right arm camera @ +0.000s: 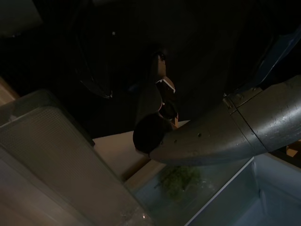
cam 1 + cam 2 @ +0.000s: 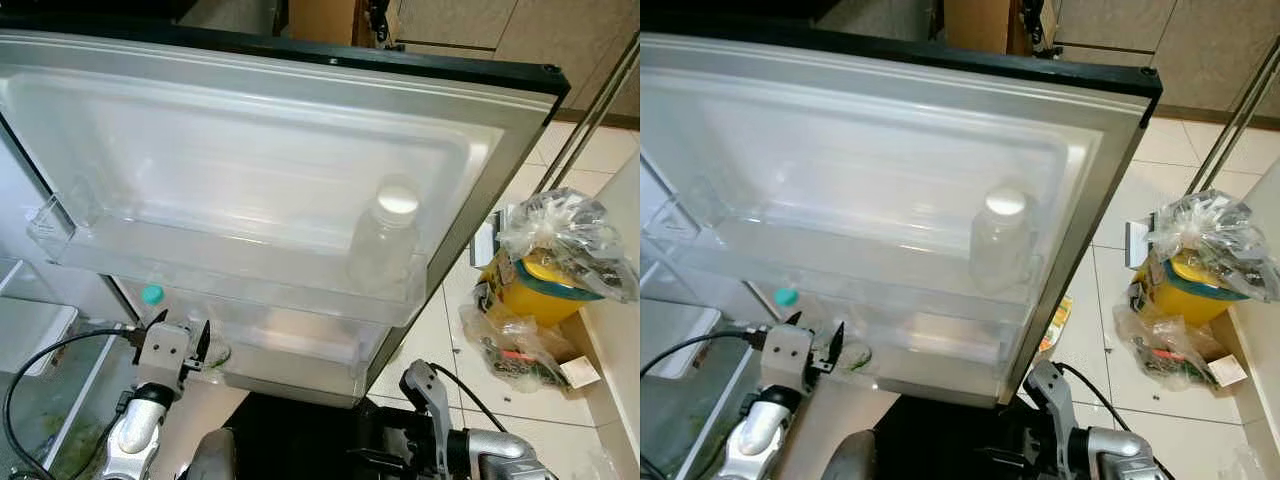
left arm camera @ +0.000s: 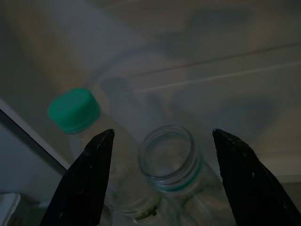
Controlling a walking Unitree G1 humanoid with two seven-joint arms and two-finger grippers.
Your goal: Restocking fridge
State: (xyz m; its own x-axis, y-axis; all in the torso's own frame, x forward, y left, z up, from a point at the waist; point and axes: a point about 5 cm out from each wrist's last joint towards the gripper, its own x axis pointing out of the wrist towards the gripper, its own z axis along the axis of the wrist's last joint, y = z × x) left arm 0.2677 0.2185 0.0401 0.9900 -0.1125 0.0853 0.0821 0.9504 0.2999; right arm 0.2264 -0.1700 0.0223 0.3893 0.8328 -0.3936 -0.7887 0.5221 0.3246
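Right gripper (image 2: 425, 385): low at the near edge of the head view, below the open fridge door, idle; whether its fingers are parted or closed cannot be told.
Left gripper (image 2: 185, 345): raised at the lower door shelf, its two black fingers spread apart and holding nothing.
Left fingers (image 3: 87, 181): in the wrist view they stand wide on either side of an open jar, clear of the glass.
Open jar (image 3: 171, 157): clear, no lid, mouth facing the wrist camera, standing in the lower door shelf just beside the green-capped bottle.
Green-capped bottle (image 2: 152, 295): clear plastic, upright in the lower door shelf (image 2: 300, 345), its cap showing just above the left gripper.
Fridge door (image 2: 300, 150): swung open, its white inner lining facing the robot, dark outer edge along the top.
Upper door shelf (image 2: 200, 265): clear plastic rail across the door.
White-capped bottle (image 2: 385, 240): clear, upright at the right end of the upper door shelf.
Fridge drawer (image 2: 30, 335): pale bin at the far left, with greens dimly seen through the glass below it.
Yellow tub (image 2: 545, 290): on the tiled floor (image 2: 440, 320) to the right, wrapped in a clear plastic bag (image 2: 570, 235).
More bags (image 2: 515, 345): crumpled on the floor just in front of the tub.
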